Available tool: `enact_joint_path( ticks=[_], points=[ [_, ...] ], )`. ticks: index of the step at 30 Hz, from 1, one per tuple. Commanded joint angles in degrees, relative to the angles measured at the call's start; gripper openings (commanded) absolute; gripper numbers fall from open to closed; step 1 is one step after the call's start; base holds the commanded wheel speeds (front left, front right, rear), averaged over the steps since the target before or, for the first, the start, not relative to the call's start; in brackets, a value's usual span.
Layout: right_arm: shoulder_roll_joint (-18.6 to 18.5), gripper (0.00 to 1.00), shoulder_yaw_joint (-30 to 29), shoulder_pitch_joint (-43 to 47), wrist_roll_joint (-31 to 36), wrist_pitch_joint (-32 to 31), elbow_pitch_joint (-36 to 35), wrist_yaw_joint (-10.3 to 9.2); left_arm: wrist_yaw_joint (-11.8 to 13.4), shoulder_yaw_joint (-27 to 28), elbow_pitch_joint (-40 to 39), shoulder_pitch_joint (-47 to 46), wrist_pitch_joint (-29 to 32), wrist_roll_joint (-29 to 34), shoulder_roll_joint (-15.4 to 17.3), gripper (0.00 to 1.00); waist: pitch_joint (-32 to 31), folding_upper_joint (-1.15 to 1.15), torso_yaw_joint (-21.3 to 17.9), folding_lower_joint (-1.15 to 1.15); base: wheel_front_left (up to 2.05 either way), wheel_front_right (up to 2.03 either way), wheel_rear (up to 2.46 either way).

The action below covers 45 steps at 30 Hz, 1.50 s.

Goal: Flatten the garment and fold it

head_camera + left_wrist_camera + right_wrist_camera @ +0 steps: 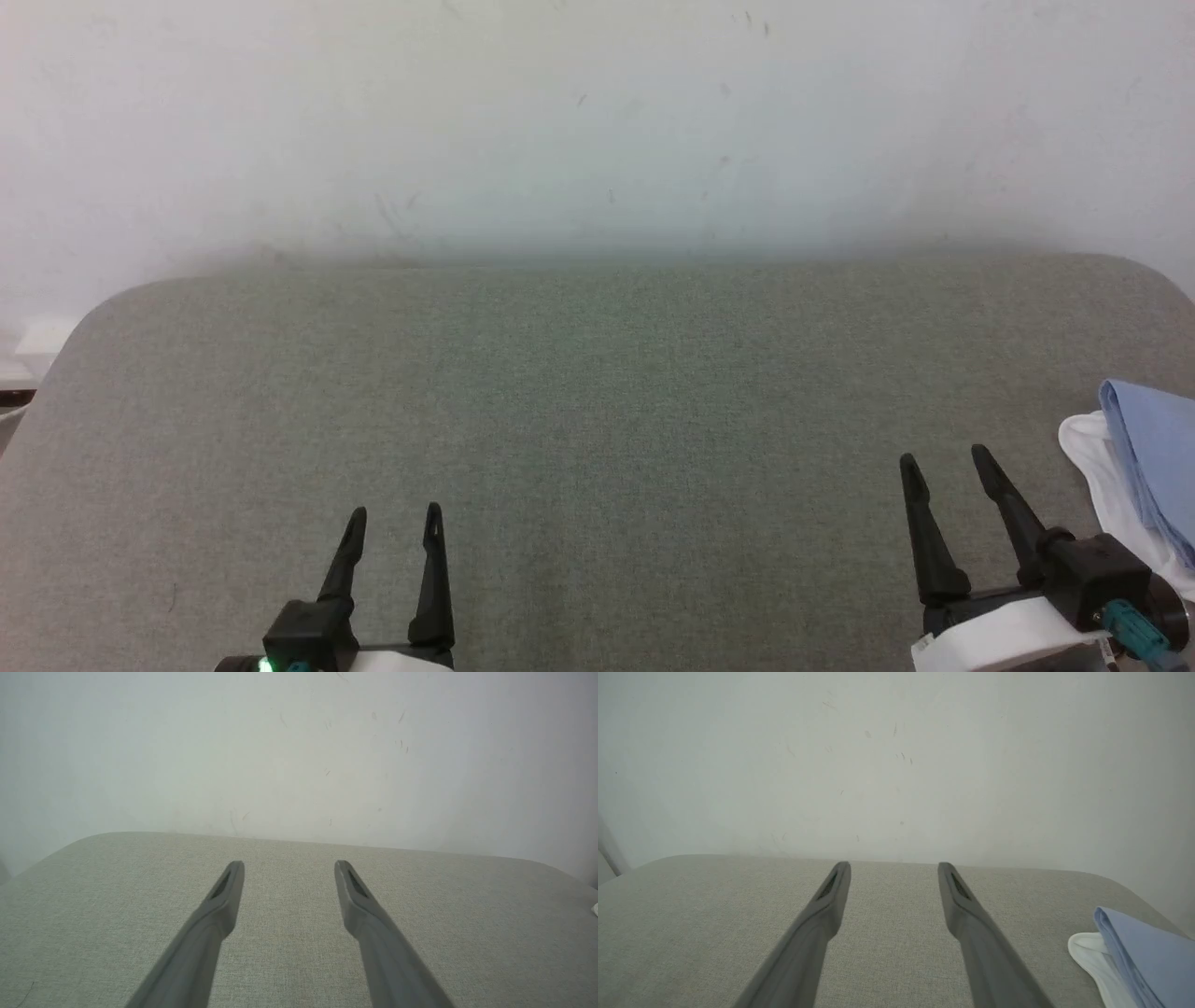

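shirt (1150, 439) lies doubled over at right edge of table (597, 401), near right pincer (944, 455), not touching. left pincer (395, 511), right pincer spread, empty. we judge flattening, folding already done.

Spread left gripper (288, 864) over grey table (467, 914)

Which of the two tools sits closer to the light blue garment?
The right tool, at the head view's lower right: the garment lies just beside it, while the left tool sits far across the grey table.
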<state>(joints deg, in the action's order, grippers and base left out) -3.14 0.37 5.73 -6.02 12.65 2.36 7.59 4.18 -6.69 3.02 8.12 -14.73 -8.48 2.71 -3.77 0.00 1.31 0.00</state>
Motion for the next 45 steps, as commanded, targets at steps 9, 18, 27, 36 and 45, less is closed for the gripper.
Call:
enact_joint_path(
  ticks=[9,18,27,36,45],
  points=[
    [0.2,1.0,0.2,-0.3,-0.5,0.7,0.2,-0.1,0.3,-0.2,0.0,0.1,-0.3,0.6,0.2,1.0,0.6,0.0,-0.1,0.0,0.0,0.0,0.0],
    [0.0,0.0,0.0,-0.1,-0.1,0.4,0.3,0.01,-0.1,-0.2,-0.4,-0.1,0.2,0.0,0.0,0.0,0.7,0.0,-0.2,0.0,0.0,0.0,0.0],
    [0.0,0.0,0.0,-0.5,0.3,-0.6,0.1,0.0,-0.4,0.3,-0.6,-0.7,1.2,0.6,0.0,0.0,0.9,0.0,-0.3,0.0,0.0,0.0,0.0],
    [0.0,0.0,0.0,-0.9,0.8,-1.5,-0.1,-0.01,-0.7,0.8,-0.8,-1.3,2.3,1.2,0.0,0.0,1.1,0.0,-0.4,0.0,0.0,0.0,0.0],
    [0.0,0.0,-0.1,-1.3,1.2,-2.5,-0.3,-0.01,-1.0,1.3,-0.9,-1.8,3.3,1.8,0.0,0.0,1.3,0.0,-0.5,0.0,0.0,0.0,0.0]
  ],
)
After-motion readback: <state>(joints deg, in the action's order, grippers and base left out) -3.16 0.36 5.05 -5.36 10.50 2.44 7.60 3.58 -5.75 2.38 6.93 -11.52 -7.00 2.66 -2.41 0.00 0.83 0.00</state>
